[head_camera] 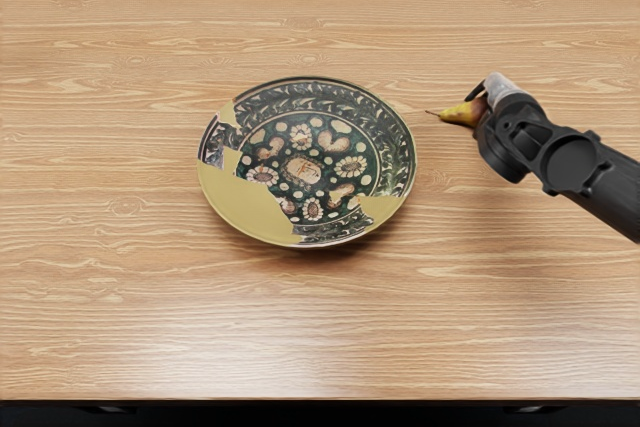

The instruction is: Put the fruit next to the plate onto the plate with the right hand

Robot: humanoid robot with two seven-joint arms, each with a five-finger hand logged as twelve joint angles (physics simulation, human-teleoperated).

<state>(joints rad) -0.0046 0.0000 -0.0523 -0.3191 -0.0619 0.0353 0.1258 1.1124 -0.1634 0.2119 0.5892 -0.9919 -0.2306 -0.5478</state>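
Observation:
A round plate (225,197) with a dark floral pattern and yellow patches lies in the middle of the wooden table. To its right lies a yellow fruit (460,113) with a thin stem pointing left, probably a pear. Only its left end shows; the rest is hidden behind my right hand (487,105). The right arm, black, comes in from the picture's right edge, and the hand sits right over the fruit. Whether the hand holds the fruit is hidden by the wrist. The fruit is about a hand's width from the plate's right rim.
The wooden table (320,327) spans the whole view, with its far edge at the top and its near edge at the bottom. The black forearm (590,172) slants across the table's right side.

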